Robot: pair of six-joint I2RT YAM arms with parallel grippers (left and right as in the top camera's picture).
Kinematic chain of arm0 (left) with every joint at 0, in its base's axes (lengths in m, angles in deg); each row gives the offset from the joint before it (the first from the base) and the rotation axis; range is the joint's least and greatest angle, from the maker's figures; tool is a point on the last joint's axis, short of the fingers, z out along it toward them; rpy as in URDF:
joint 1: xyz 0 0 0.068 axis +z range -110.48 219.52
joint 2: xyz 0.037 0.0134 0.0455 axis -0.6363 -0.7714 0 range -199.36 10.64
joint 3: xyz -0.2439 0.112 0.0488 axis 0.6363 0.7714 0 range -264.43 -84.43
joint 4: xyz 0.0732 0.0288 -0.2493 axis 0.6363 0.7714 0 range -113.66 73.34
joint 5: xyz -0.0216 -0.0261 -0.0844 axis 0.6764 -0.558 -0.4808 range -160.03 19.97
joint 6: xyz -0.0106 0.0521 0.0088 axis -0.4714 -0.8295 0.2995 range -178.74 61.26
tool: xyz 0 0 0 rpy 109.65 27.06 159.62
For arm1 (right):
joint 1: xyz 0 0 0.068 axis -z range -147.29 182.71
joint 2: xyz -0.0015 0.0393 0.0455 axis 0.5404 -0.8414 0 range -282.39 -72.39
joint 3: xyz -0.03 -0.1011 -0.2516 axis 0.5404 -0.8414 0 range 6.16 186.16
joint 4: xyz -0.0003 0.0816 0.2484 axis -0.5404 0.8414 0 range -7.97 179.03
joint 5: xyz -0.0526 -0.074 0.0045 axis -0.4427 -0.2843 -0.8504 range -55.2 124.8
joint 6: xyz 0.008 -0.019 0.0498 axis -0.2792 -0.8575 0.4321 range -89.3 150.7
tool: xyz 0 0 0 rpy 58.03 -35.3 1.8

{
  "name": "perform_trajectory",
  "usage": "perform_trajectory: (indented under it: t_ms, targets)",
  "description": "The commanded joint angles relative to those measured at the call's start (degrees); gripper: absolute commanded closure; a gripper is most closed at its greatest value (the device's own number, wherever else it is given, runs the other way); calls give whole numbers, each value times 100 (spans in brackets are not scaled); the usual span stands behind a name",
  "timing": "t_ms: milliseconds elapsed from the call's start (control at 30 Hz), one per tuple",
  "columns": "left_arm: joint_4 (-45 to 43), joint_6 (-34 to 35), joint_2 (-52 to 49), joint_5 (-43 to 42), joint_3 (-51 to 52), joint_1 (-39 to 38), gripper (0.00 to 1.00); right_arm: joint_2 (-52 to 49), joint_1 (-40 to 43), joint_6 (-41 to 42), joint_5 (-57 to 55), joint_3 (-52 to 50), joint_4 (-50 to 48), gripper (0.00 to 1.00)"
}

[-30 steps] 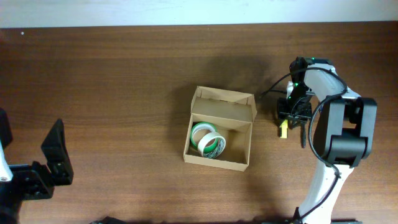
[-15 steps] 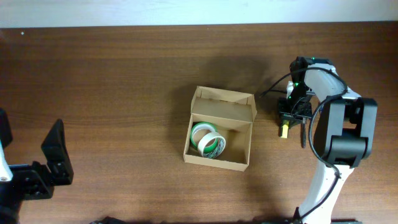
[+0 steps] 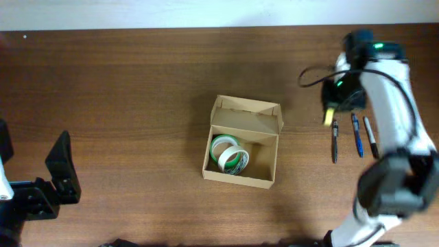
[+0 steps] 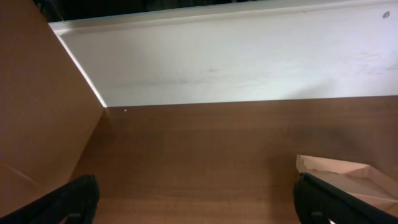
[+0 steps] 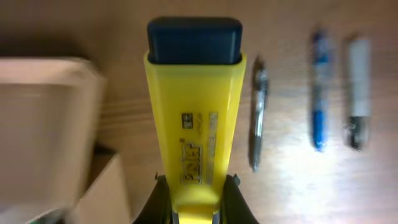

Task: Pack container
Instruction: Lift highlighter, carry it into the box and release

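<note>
The container (image 3: 241,140) is an open tan cardboard box at the table's middle, lid flap folded back, with two tape rolls (image 3: 228,154) inside. It also shows in the right wrist view (image 5: 50,124) and in the left wrist view (image 4: 348,177). My right gripper (image 3: 330,113) is shut on a yellow highlighter (image 5: 194,112) with a dark cap, held above the table right of the box. My left gripper (image 4: 199,202) is open and empty at the far left, fingers wide apart.
Three pens (image 3: 354,139) lie side by side on the table below the right gripper; they also show in the right wrist view (image 5: 320,93). A white wall (image 4: 236,56) borders the table's far edge.
My right gripper has lifted the yellow highlighter off the table and moved up and away, uncovering the three pens. The left arm has not moved.
</note>
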Motion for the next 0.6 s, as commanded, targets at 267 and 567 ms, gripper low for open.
perform_trajectory:
  t_ms: [267,567]
  targets:
    - [-20,50,-42,87,22,39,0,1357,-1652,-280,-94,678,999,96]
    - [-17,52,-39,85,22,39,0,863,-3508,-1460,358,671,1281,96]
